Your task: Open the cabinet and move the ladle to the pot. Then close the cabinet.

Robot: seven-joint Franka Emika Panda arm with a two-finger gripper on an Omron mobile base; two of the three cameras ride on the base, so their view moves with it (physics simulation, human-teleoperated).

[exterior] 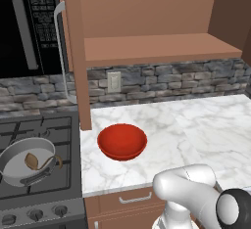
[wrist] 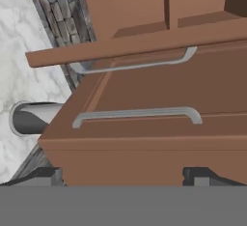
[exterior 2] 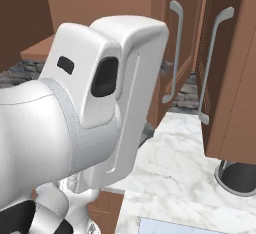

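The ladle [exterior: 38, 161] is seen lying in the pot [exterior: 25, 163], which sits on the stove left of the cabinet [exterior: 147, 15]. The cabinet is left open, its shelf bared. The gripper [wrist: 124, 174] is held with fingers spread wide, empty, just before a door edge. If the door is pushed off-centre, it may be left ajar or the handle [wrist: 137, 115] clipped.

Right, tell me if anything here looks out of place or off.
The cabinet stands wide open with bare shelves, its left door edge-on over the counter. The ladle already lies in the pot on the stove, so the open doors are what's left. The red bowl sits upright; nothing spilled.
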